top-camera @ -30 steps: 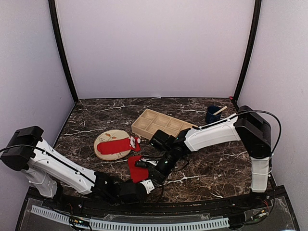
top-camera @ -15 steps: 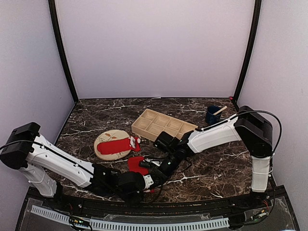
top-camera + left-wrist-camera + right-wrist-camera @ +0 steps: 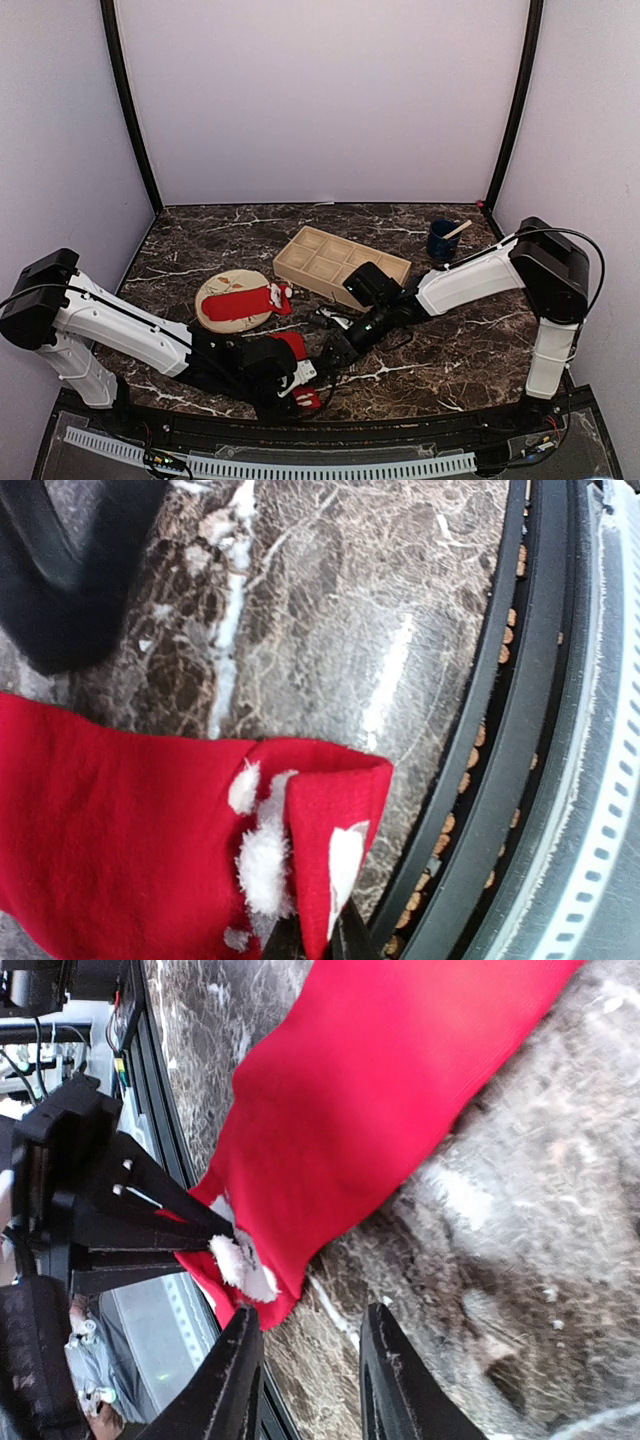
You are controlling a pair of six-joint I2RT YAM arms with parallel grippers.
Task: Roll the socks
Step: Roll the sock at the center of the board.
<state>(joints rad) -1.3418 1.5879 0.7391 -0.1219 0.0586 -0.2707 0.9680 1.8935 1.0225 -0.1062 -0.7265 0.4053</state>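
A red sock [image 3: 293, 347] with white fluffy markings lies on the marble near the front edge. It covers the lower left of the left wrist view [image 3: 130, 820] and shows in the right wrist view [image 3: 380, 1100]. My left gripper [image 3: 303, 388] is shut on its folded white-trimmed end [image 3: 312, 930], next to the table's black front rail. My right gripper [image 3: 332, 357] is open and empty [image 3: 310, 1312], just right of the sock and clear of it. A second red sock [image 3: 240, 301] lies flat on the round beige plate [image 3: 215, 320].
A beige wooden tray with compartments [image 3: 330, 262] stands behind the grippers. A dark blue cup with a stick in it [image 3: 441, 240] is at the back right. The black rail and front edge [image 3: 520, 730] run right beside the left gripper.
The right gripper has come off the sock and drawn back to the right. The left gripper has turned and drawn the sock's end toward the front edge.
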